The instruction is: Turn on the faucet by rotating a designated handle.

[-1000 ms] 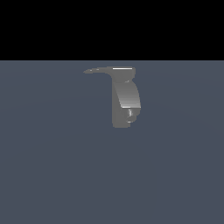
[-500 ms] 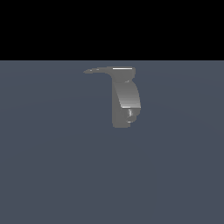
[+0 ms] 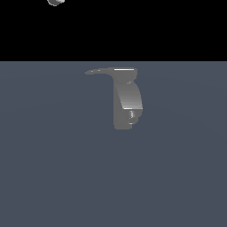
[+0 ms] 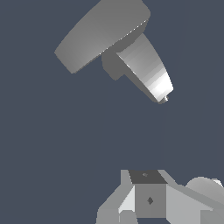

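Note:
The faucet (image 3: 126,102) is a small grey fixture standing upright on the floor, with a curved shiny front and a small outlet hole. Its handle (image 3: 99,71) is a thin flat lever pointing from the top toward the exterior view's left. In the wrist view the faucet (image 4: 146,72) shows from above, with its flat top and lever (image 4: 100,35) over it. My gripper (image 4: 148,177) shows at the edge of the wrist view, well apart from the faucet and holding nothing. Its fingers look pressed together with no gap.
A plain grey-blue floor (image 3: 53,168) lies around the faucet, under a black background. A small grey bit of my arm (image 3: 55,1) pokes in at the exterior view's upper edge, far above the handle.
A small grey part of my arm has come into the exterior view at its upper edge. The faucet and its handle have not moved.

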{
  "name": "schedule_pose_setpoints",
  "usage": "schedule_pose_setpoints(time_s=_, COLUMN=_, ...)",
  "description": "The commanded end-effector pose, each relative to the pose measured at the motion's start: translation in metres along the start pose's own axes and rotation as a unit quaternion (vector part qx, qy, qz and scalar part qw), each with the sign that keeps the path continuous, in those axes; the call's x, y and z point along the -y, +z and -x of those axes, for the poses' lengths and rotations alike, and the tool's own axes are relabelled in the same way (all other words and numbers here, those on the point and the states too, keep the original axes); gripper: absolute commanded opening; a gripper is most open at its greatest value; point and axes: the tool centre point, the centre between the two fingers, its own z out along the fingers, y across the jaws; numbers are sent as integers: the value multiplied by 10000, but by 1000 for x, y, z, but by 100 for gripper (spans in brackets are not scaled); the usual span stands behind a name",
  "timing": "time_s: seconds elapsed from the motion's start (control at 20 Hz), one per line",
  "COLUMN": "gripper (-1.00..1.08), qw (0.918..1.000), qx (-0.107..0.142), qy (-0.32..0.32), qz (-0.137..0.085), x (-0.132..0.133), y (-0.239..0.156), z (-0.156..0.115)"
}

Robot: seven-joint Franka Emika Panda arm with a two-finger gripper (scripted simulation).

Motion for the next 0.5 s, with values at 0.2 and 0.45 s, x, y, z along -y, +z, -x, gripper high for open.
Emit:
schedule_pose_setpoints(time_s=0.2, gripper=-100, qw=9977, qx=30, qy=673, qz=-11, x=32, y=21, z=-18)
schedule_pose_setpoints(time_s=0.45, gripper=-100, qw=9930, qx=50, qy=1182, qz=-15, x=53, y=36, z=-36)
